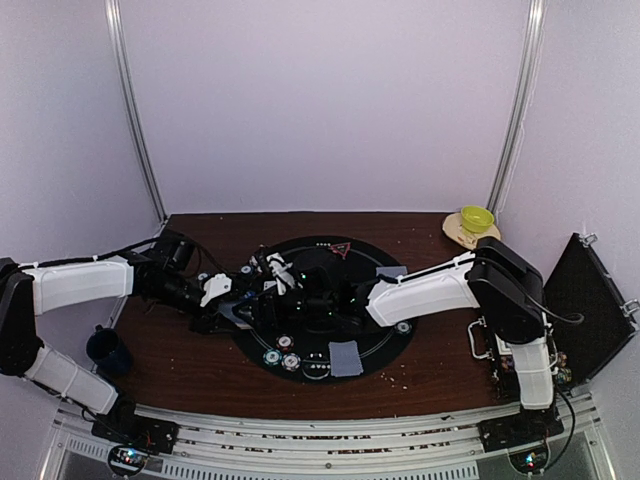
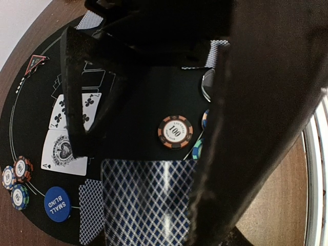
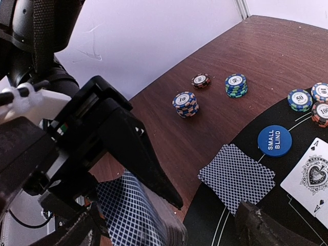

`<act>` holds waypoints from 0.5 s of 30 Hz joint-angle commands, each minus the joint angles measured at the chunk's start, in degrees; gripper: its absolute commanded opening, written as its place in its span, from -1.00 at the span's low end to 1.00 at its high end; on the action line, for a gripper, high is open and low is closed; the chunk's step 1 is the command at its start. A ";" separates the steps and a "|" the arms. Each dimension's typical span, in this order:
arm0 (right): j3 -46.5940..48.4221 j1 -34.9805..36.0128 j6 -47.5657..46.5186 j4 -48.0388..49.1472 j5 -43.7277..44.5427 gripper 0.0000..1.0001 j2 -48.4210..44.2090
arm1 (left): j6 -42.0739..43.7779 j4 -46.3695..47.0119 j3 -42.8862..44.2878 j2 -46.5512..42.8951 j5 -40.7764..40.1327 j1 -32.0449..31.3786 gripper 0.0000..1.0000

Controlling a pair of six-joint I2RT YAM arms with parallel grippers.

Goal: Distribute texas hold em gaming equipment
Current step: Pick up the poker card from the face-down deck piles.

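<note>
The left gripper [image 2: 143, 189] is seen closed on a deck of cards [image 2: 148, 205]. The deck is clamped between the two fingers [image 2: 74, 102], with its blue-patterned backs turned to the wrist camera, and it is held over the round black mat [image 1: 385, 345]. On the mat under this gripper, in the gap between the fingers, a 100 chip [image 2: 175, 131] is lying flat. Just past the outer side of one finger, two face-up cards are laid next to each other: a seven of clubs [image 2: 77, 110] and an ace of spades [image 2: 64, 154]. Farther out on the same side are found a blue small blind disc [image 2: 56, 204], a single face-down card [image 2: 91, 210] and three chips [image 2: 20, 169] near the rim of the mat. A red triangle marker [image 2: 37, 61] is placed at the mat's edge. The right gripper [image 3: 166, 225] is spread wide and nothing is held in it. The deck is seen directly in front of it, but whether it is touched cannot be told. Ahead of the right gripper, off the mat, three chip stacks [image 3: 185, 104] are standing on the wooden table [image 1: 180, 370].
</note>
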 commanded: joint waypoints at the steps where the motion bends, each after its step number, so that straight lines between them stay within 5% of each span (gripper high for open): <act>1: 3.70 0.32 1.02 -2.21 0.64 0.82 2.55 | 0.59 1.65 -0.28 -0.87 1.71 -0.06 -0.05; 15: 1.79 -0.31 1.13 -5.83 4.35 0.48 1.39 | 0.57 1.73 -0.12 -0.35 1.47 -0.05 -0.05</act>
